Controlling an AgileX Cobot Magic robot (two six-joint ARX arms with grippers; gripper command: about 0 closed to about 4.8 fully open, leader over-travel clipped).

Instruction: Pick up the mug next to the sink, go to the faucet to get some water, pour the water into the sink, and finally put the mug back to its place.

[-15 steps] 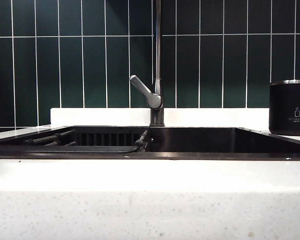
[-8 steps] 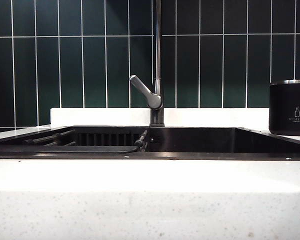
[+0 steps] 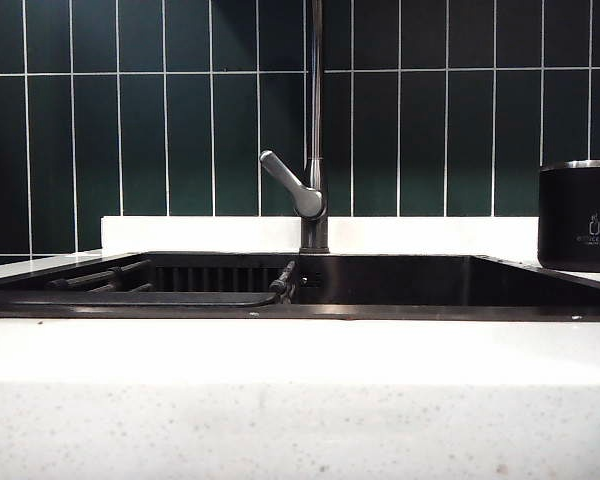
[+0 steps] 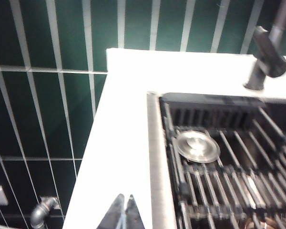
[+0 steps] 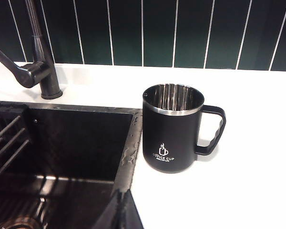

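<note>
Right wrist view: mug (image 5: 173,128) is sitting upright on the white counter (image 5: 257,157) just beside the sink (image 5: 76,143) rim, handle (image 5: 212,130) pointing away from the basin, so likely free to grab. Right gripper (image 5: 122,211) is hovering near the sink's corner, jaws pressed together, holding nothing; mug is standing ahead of it, apart. Left gripper (image 4: 124,213) is sitting clamped and empty over the counter on the sink's far side, rack (image 4: 229,176) beside it. Faucet (image 3: 315,150) is standing behind the basin; pickup not yet begun.

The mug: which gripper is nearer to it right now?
Right. The right gripper, shut, hovers just short of the mug; the left gripper, shut, is over the counter across the sink.
</note>
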